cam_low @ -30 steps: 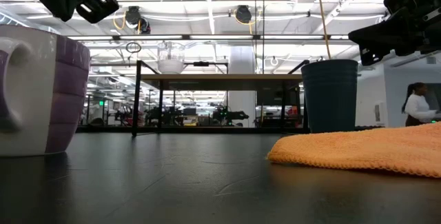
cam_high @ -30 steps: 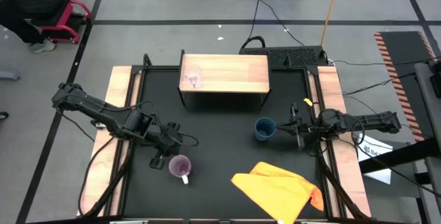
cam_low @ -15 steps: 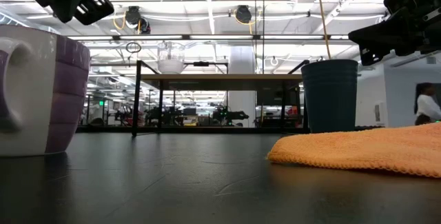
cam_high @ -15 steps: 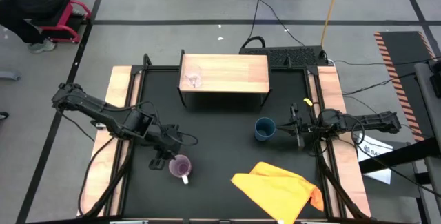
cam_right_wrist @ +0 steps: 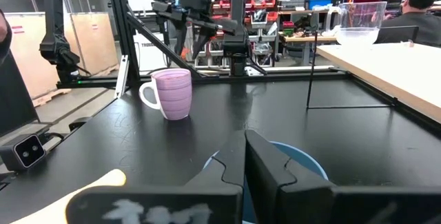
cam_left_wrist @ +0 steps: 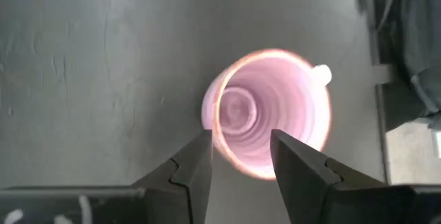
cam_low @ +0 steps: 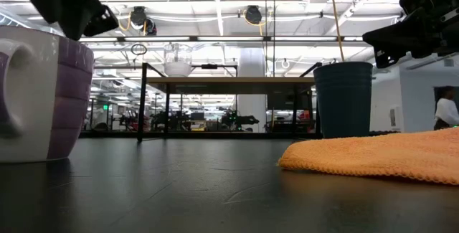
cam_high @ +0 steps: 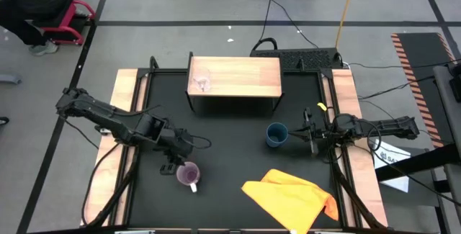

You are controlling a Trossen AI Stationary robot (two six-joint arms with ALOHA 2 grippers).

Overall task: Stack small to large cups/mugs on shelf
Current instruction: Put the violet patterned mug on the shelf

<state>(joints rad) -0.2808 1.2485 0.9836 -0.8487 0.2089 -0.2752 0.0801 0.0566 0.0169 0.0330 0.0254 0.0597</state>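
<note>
**Clerk:** Item one, left gripper (cam_left_wrist: 238,158). Jaws parted, nothing between them, pointing straight down. Directly beneath: light purple mug (cam_left_wrist: 270,114), upright on the table (cam_high: 230,137), mouth up. Near side of the rim lies under the gap between the fingertips; one finger stands outside the wall, the other over the open mouth. No contact visible.

**Checker:** Handle?

**Clerk:** On the far side of the mug from the jaws, off to one side, clear of both fingers. Mug's axis is vertical, in line with the approach, so a straight descent looks likely to seat the wall between the fingers.

**Checker:** Item two?

**Clerk:** Right gripper (cam_high: 308,135). Jaws closed, empty. Dark blue cup (cam_high: 276,134) stands just ahead of the tips, upright, not held. That arm waits.

**Checker:** Which arm is nearer the purple mug?

**Clerk:** Left, by far; the right sits well apart across the table.

**Checker:** Destination?

**Clerk:** Shelf (cam_high: 245,83), beyond the left jaws toward the table's far edge. Tiny clear glass (cam_high: 202,84) already on its top, near the left end. Orange cloth (cam_high: 292,198) lies at the near edge, out of the path.
</note>
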